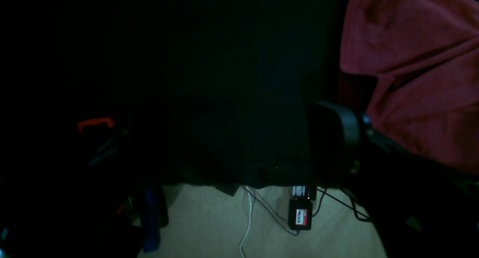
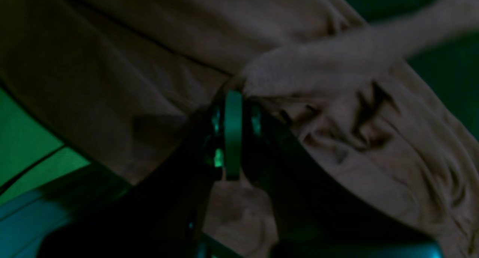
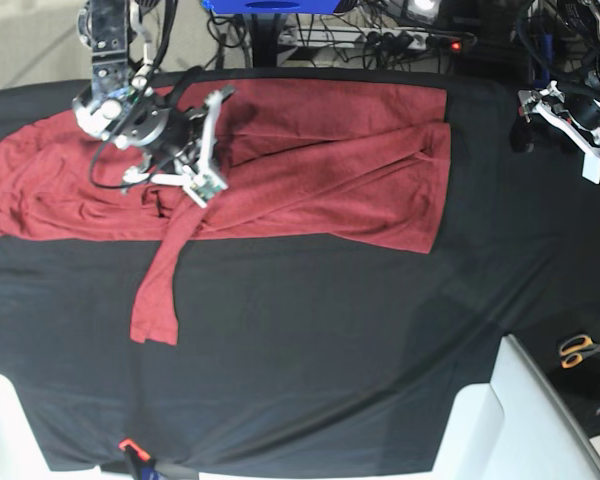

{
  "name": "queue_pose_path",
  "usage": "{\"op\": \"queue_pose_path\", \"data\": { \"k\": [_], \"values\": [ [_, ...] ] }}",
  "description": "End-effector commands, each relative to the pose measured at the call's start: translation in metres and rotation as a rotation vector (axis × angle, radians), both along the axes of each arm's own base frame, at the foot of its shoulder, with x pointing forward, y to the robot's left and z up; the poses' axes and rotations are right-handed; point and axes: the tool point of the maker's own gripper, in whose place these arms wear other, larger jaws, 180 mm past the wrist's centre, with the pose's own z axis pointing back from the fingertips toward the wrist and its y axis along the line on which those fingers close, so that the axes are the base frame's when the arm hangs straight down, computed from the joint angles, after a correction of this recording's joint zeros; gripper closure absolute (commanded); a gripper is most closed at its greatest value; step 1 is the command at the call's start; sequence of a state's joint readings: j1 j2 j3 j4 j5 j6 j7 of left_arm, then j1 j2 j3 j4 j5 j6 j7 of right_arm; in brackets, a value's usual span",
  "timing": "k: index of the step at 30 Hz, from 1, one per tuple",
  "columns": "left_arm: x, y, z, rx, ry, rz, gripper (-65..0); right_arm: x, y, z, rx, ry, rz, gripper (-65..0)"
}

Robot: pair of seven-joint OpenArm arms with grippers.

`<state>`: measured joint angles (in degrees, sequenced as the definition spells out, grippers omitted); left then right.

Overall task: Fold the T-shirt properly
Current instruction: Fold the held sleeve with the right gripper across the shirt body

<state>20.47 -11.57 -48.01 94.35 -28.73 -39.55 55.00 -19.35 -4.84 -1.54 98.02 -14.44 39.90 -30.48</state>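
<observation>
A: Where does the T-shirt point(image 3: 310, 165) lie?

B: Spread across the far half of the black tabletop point(image 3: 310, 340), partly folded, with one sleeve trailing toward the near edge, below the right pincer point(image 3: 202, 160).

A: And that pincer?

B: Clamped together on a bunch of the shirt where the sleeve leaves the body; the wrist view shows cloth gathered at its tips.

A: The other one?

B: The left pincer point(image 3: 590, 140) stands apart and empty, well off the shirt's hem end, near the tabletop's edge.

A: How should this fold go?

B: I'd carry the pinched cloth low and slow over the shirt's body, so the thin knit doesn't drag the layers beneath. The loose sleeve should land straight, not twisted.
</observation>
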Motion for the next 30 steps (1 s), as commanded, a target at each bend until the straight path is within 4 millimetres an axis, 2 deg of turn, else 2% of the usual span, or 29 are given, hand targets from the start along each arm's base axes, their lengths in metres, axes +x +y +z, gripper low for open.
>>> {"op": "queue_pose_path", "data": {
  "k": [1, 6, 7, 10, 11, 13, 15, 18, 21, 23, 26, 28, 30],
  "values": [
    [0.007, 0.004, 0.011, 0.015, -0.041, -0.012, -55.6, 0.000, 0.007, 0.006, 0.024, -0.020, 0.011, -0.6],
    [0.007, 0.004, 0.011, 0.015, -0.041, -0.012, -55.6, 0.002, 0.007, 0.007, 0.020, -0.022, 0.013, -2.6],
    [0.007, 0.004, 0.011, 0.015, -0.041, -0.012, -55.6, 0.003, 0.007, 0.008, 0.020, -0.025, 0.013, -5.7],
    [0.007, 0.004, 0.011, 0.015, -0.041, -0.012, -55.6, 0.007, 0.008, 0.017, 0.020, -0.054, 0.017, -22.7],
    [0.007, 0.004, 0.011, 0.015, -0.041, -0.012, -55.6, 0.010, 0.007, 0.024, 0.013, -0.073, 0.016, -29.6],
    [0.007, 0.004, 0.011, 0.015, -0.041, -0.012, -55.6, 0.017, 0.002, 0.039, -0.013, -0.109, 0.009, -39.5],
    [0.007, 0.004, 0.011, 0.015, -0.041, -0.012, -55.6, 0.031, -0.004, 0.056, -0.031, -0.157, -0.003, -44.0],
    [0.007, 0.004, 0.011, 0.015, -0.041, -0.012, -55.6, 0.070, -0.023, 0.074, -0.070, -0.225, -0.048, -43.7],
    [0.007, 0.004, 0.011, 0.013, -0.041, -0.011, -55.6, 0.115, -0.061, 0.071, -0.134, -0.185, -0.154, -43.7],
    [0.005, 0.004, 0.010, 0.013, -0.037, -0.011, -55.6, 0.143, -0.084, 0.063, -0.124, -0.131, -0.234, -43.1],
    [0.004, 0.004, 0.009, 0.013, -0.034, -0.011, -55.6, 0.176, -0.102, 0.050, 0.000, -0.039, -0.339, -41.7],
    [0.003, 0.004, 0.009, 0.013, -0.033, -0.011, -55.6, 0.190, -0.111, 0.037, 0.053, 0.032, -0.383, -41.7],
    [0.003, 0.004, 0.009, 0.013, -0.033, -0.011, -55.6, 0.197, -0.109, 0.022, 0.098, 0.099, -0.391, -41.6]
  ]
}}
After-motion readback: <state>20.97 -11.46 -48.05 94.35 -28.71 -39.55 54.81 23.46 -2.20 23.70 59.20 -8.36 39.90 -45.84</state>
